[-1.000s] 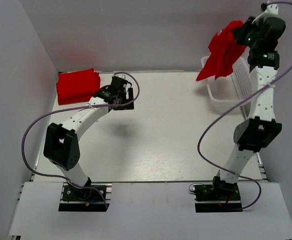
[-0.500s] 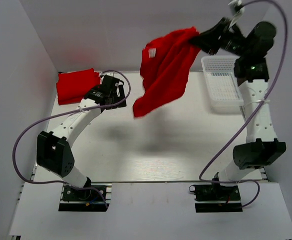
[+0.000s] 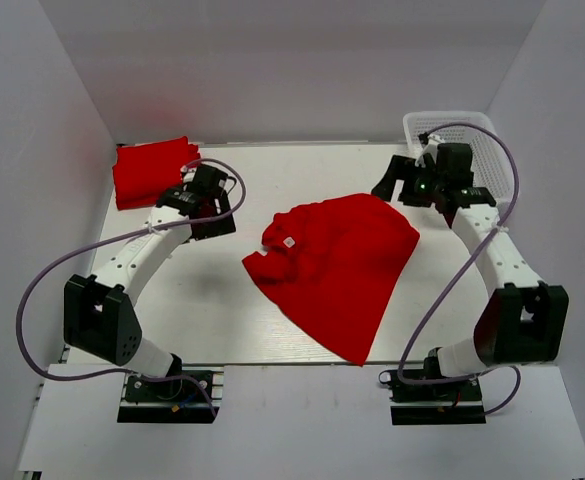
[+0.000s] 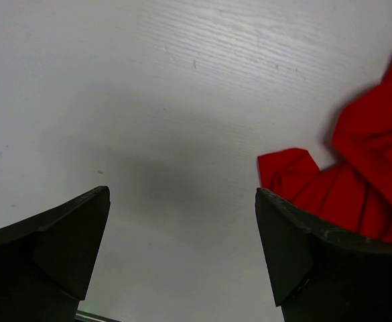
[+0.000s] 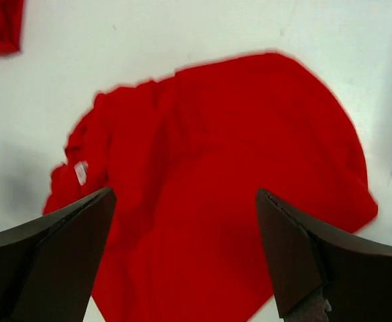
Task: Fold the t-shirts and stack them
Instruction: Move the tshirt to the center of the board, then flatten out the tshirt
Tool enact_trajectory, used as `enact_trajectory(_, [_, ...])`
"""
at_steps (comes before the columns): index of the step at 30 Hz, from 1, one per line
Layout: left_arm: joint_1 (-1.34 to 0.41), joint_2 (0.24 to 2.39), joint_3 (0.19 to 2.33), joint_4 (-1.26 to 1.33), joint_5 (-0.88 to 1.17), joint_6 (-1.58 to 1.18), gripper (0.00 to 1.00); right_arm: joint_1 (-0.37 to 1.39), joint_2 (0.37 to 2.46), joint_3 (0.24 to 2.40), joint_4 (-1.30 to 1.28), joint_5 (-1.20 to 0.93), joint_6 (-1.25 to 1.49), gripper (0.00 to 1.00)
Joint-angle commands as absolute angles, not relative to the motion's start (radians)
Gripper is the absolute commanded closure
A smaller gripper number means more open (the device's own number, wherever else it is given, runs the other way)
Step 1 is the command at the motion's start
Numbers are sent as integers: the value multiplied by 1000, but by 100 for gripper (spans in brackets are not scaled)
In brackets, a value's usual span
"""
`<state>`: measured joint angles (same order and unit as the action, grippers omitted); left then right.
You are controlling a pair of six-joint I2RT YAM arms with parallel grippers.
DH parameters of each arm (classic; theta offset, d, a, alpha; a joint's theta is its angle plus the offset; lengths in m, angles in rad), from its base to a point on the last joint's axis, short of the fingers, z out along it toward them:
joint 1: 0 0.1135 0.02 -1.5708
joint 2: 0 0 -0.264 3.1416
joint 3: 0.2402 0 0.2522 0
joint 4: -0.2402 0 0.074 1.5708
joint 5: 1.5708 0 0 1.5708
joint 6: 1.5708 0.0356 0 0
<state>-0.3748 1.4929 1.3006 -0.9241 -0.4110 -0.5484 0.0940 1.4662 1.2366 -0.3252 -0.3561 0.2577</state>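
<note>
1. A loose t-shirt (image 3: 337,270), plain red, lay crumpled and partly spread in the middle of the white surface (image 3: 222,300). One corner of it reached toward 6 o'clock, as far as the near edge.
2. Its bunched collar end pointed toward 9 o'clock, with a small white label (image 3: 288,241) showing there.
3. A folded t-shirt pile (image 3: 152,172), also red, sat in the surface's 10 o'clock corner. How many shirts it held could not be told.
4. The right hand (image 5: 182,194) was spread wide and pinched nothing. It hovered just off the loose t-shirt's 1 o'clock edge, and its wrist view showed red cloth below and between the fingers.
5. The left hand (image 4: 182,194) was also spread wide and empty. It hung over bare surface at 10 o'clock from the loose t-shirt, between that shirt and the folded t-shirt pile. A sleeve showed at 3 o'clock in its wrist view, apart from the fingers.
6. A white mesh basket (image 3: 472,135) stood in the 2 o'clock corner, just beyond the right hand.
</note>
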Motion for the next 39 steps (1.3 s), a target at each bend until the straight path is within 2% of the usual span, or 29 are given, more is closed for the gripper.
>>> enact_trajectory(1, [-394, 1451, 1208, -858, -264, -474, 0, 150, 1379, 1161, -443, -180, 189, 10])
enact_trajectory(7, [-422, 1465, 1158, -671, 18, -358, 0, 233, 1232, 912, -537, -149, 248, 10])
enact_trajectory(13, [-453, 1525, 1218, -626, 55, -337, 0, 285, 1060, 715, -581, -175, 345, 10])
enact_trajectory(22, [-474, 1664, 1241, -508, 146, -328, 0, 397, 1109, 611, -517, -140, 440, 10])
enact_trajectory(26, [-474, 1753, 1272, -447, 123, -337, 15, 413, 1219, 624, -428, -88, 477, 10])
enact_trajectory(28, [-474, 1804, 1285, -431, 112, -337, 17, 417, 1273, 647, -391, -66, 474, 10])
enact_trajectory(29, [-465, 1821, 1296, -411, 112, -337, 30, 414, 1293, 655, -387, -33, 485, 10])
enact_trajectory(35, [-456, 1972, 1386, -388, 101, -316, 70, 407, 1430, 727, -348, 89, 515, 10])
enact_trajectory(36, [-456, 1988, 1402, -399, 101, -316, 93, 407, 1440, 747, -360, 107, 517, 10])
enact_trajectory(37, [-456, 2000, 1417, -399, 101, -316, 100, 403, 1483, 779, -367, 126, 518, 10])
enact_trajectory(38, [-456, 2012, 1445, -399, 92, -316, 100, 403, 1499, 810, -377, 212, 526, 10])
enact_trajectory(39, [-446, 2022, 1460, -419, 74, -316, 100, 397, 1531, 824, -388, 210, 525, 10])
